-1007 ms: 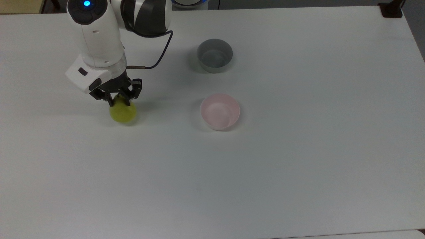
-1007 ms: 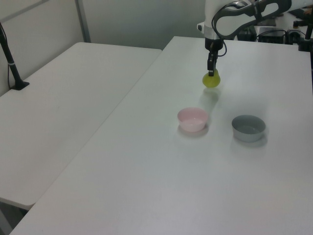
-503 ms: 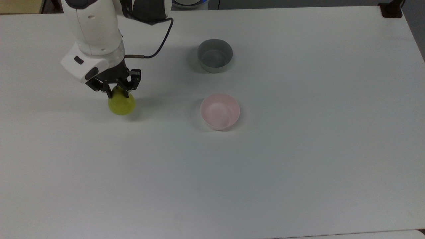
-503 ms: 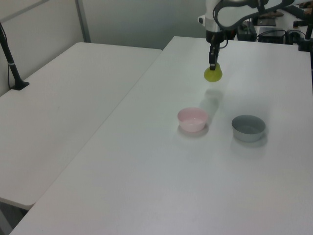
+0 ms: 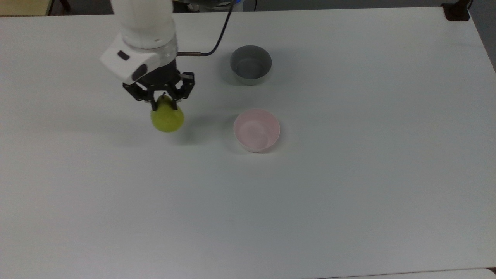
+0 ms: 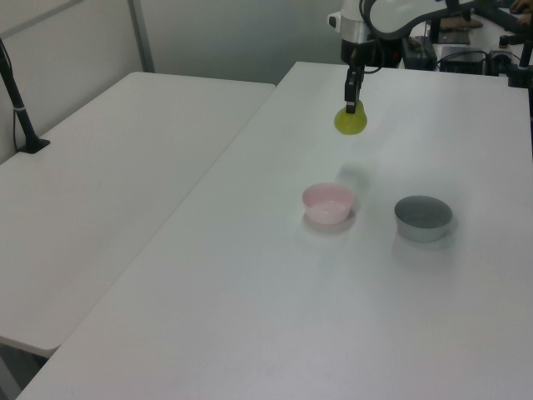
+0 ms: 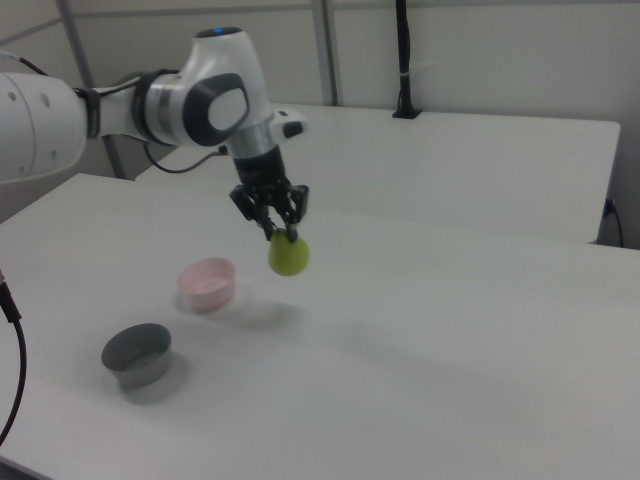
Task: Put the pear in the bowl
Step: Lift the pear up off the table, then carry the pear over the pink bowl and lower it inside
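The yellow-green pear (image 5: 167, 117) (image 6: 351, 122) (image 7: 288, 256) hangs in the air above the white table, held at its narrow top by my gripper (image 5: 162, 101) (image 6: 351, 105) (image 7: 280, 233), which is shut on it. The pale pink bowl (image 5: 256, 130) (image 6: 328, 202) (image 7: 207, 283) stands empty on the table, to the right of the pear in the top view and well apart from it. In the right view the pear hangs just right of the pink bowl and higher up.
A grey bowl (image 5: 250, 64) (image 6: 423, 217) (image 7: 137, 354) of similar size sits empty beyond the pink one in the top view. A second white table (image 6: 100, 167) adjoins on the left view's left. A black post (image 7: 404, 60) stands on the far table.
The gripper has lifted the pear higher off the table and carried it to the right in the top view, closer to the pink bowl.
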